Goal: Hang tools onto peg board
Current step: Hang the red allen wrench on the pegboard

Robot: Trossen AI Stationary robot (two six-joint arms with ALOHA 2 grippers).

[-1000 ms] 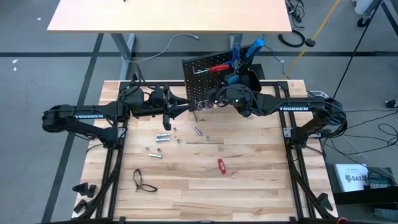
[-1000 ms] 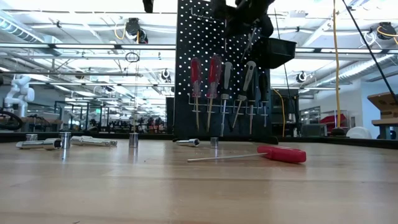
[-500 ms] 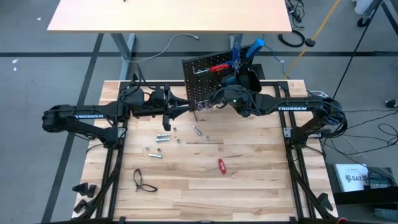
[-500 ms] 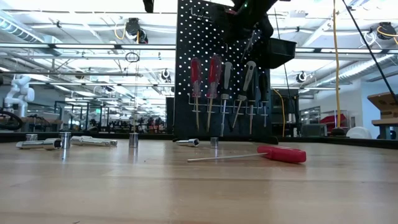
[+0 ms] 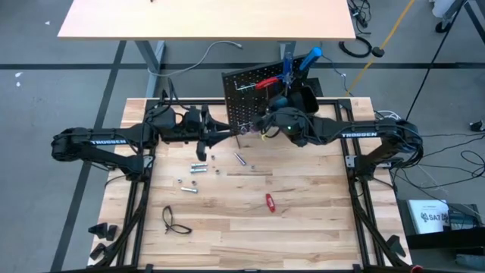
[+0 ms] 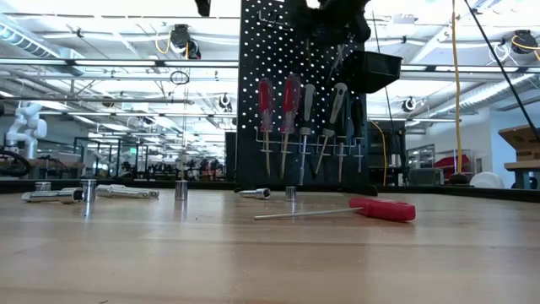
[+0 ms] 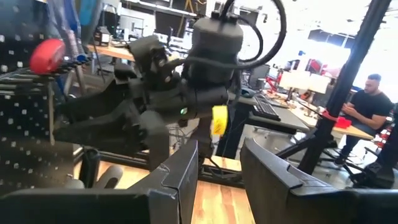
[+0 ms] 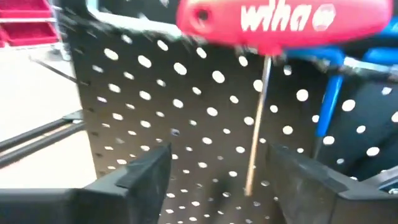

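Beyond the peg board [image 6: 299,93] lies a bright open hall with ceiling rails, desks and a seated person [image 7: 365,102]. The board stands at the far edge of the wooden table [image 5: 303,220], screwdrivers hanging on it. The right gripper [image 5: 267,123] hovers at the board, jaws spread and empty, a red T-handle key [image 8: 280,22] hung before it. The left gripper [image 5: 203,145] waits beside the board, jaws narrowly apart, holding nothing. A red screwdriver [image 6: 381,209] and silver bits [image 5: 198,168] lie before the board.

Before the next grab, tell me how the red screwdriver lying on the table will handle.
The red-handled screwdriver lies flat on the table, so it probably rolls when nudged. Its thin shaft looks stiff, while the thick handle likely carries most of the weight, so a grab on the handle should hold steadier.
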